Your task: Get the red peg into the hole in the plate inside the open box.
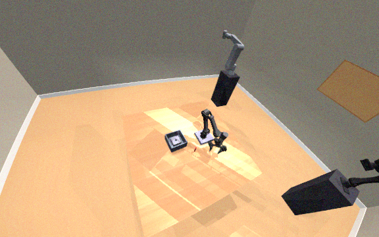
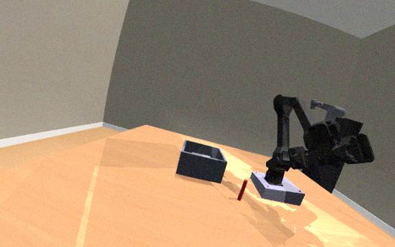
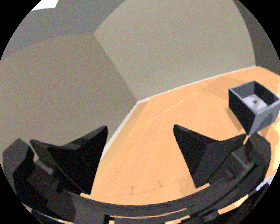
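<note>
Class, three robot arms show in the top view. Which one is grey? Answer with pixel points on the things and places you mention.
The grey arm (image 1: 233,59) (image 2: 336,110), uppermost there, on a black pedestal (image 1: 224,89) (image 2: 328,176); the plate-mounted arm (image 1: 205,122) (image 2: 282,132) and right-hand arm (image 1: 367,180) are black.
</note>
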